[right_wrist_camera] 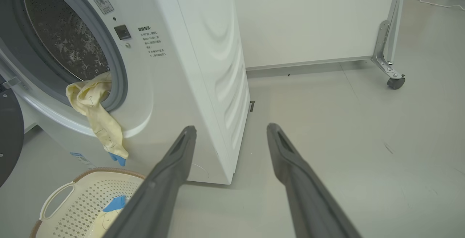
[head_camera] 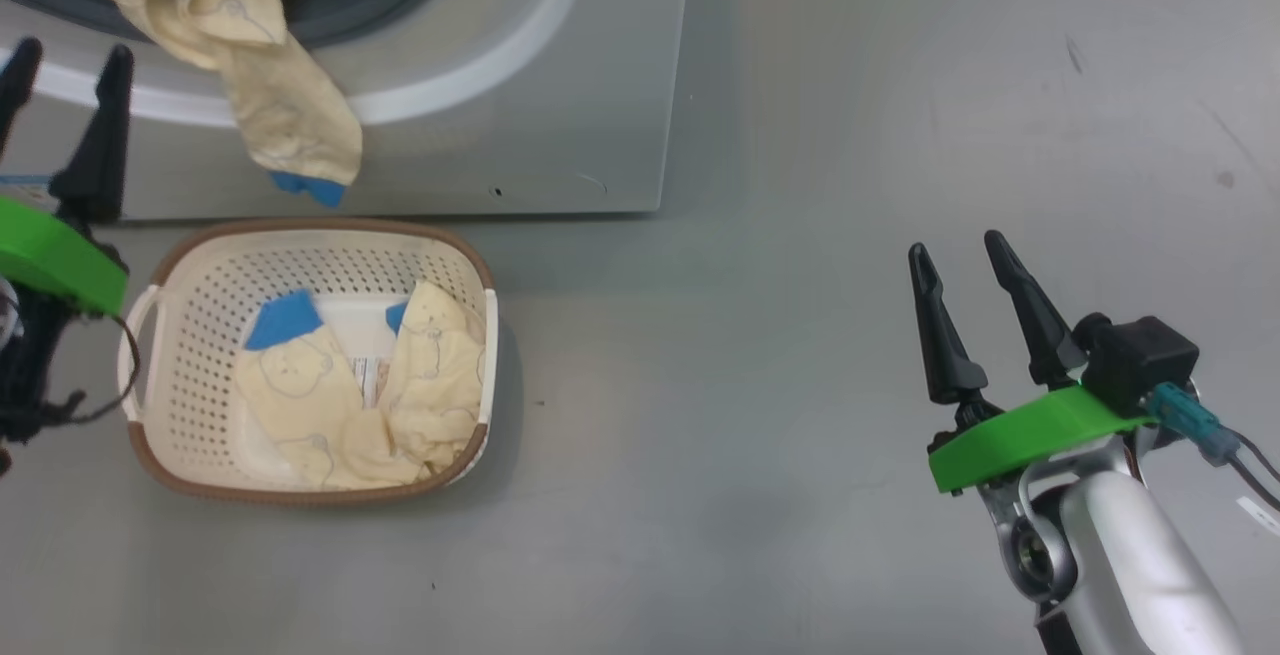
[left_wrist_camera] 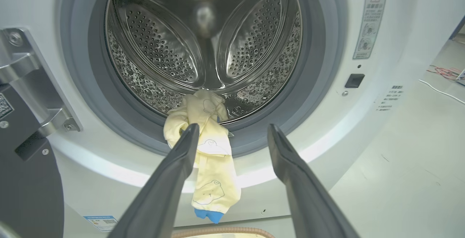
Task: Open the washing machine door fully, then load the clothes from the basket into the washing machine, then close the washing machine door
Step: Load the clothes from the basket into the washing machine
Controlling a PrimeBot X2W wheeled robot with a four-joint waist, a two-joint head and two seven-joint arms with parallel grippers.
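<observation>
Grey floor [head_camera: 800, 435] is holding the basket [head_camera: 190, 355] right before the washing machine [head_camera: 560, 85] | loading underway: one garment [head_camera: 270, 85] dangling from its mouth, clothes [head_camera: 330, 405] sitting in basket | left tool [head_camera: 70, 50], right tool [head_camera: 957, 243] gaping empty | next, probably: shoving dangler inside

warning sticker [left_wrist_camera: 370, 23]: on the washing machine [left_wrist_camera: 399, 49] front, right of the drum opening. You get a red-edged triangle sign on top and two round pictograms below; the print is too small to read.
printed block [right_wrist_camera: 152, 41]: dark lines of Chinese characters on the white front; you cannot make out the words.
blue sticker [left_wrist_camera: 101, 222]: low on the front, blue header band, fine print illegible.
QR code [left_wrist_camera: 5, 105]: on the washing machine door [left_wrist_camera: 29, 194], cut by the frame edge.
basket label [head_camera: 370, 375]: on the bottom of the basket [head_camera: 200, 335], reddish marks, unreadable.
</observation>
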